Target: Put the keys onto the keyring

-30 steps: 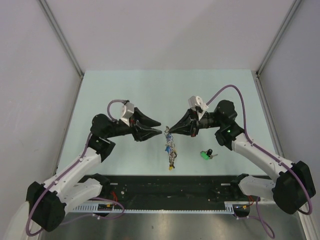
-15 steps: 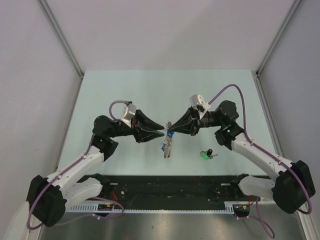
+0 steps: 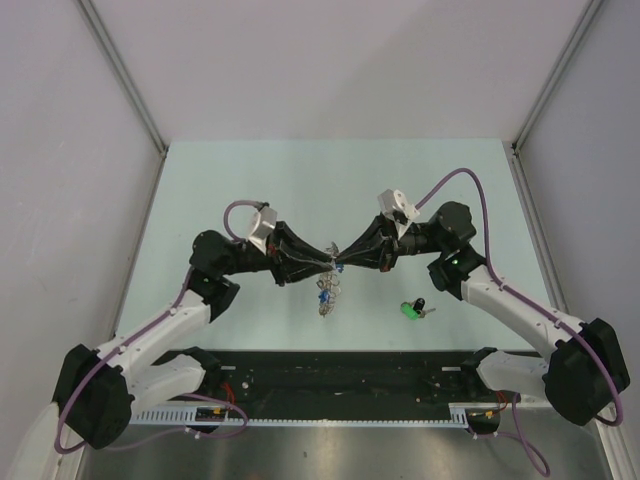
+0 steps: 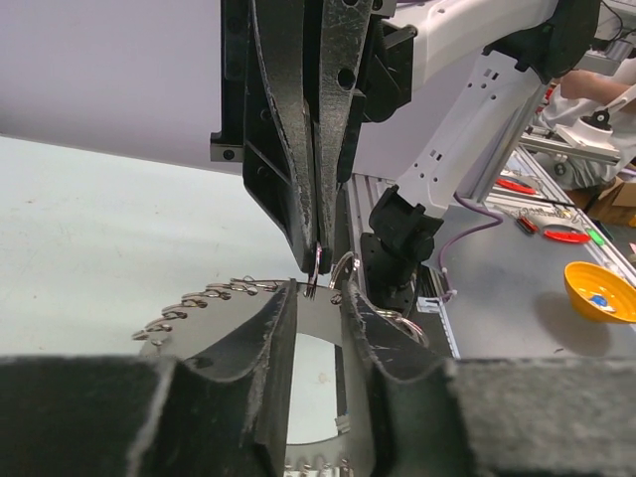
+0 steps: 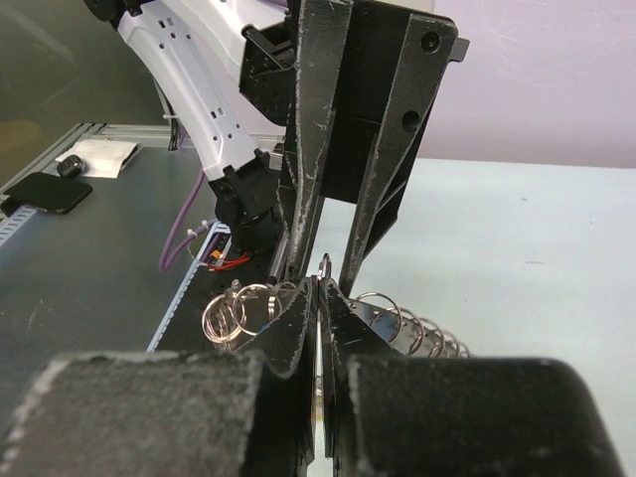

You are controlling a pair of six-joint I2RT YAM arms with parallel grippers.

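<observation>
The keyring (image 4: 318, 323) hangs in the air above the pale green table (image 3: 250, 180), about mid-table, between the tips of the two arms. Up close I see a flat, grey-silver metal band, smooth and slightly shiny. Its outer edge is lined with many small round wire loops that fan out to both sides.

The right pincer (image 5: 318, 293) is pinched together on the ring, which shows there as a thin edge-on sliver of metal between its tapered black fingers. The finger plastic is matte, with pale scuffs along the inner edges.

The left pincer (image 4: 318, 291) faces it tip to tip. Its curved black fingers stand a little apart, with the flat band showing in the gap between them. I cannot tell whether its pads actually touch the metal.

From the overhead camera, a small bunch of keys (image 3: 325, 295) dangles below the ring, clear of the table. I can make out a blue head; the rest is too small to sort.

To the right of the bunch, a green-headed key (image 3: 408, 312) and a black-headed key (image 3: 418, 303) lie on the table, touching or nearly so.
</observation>
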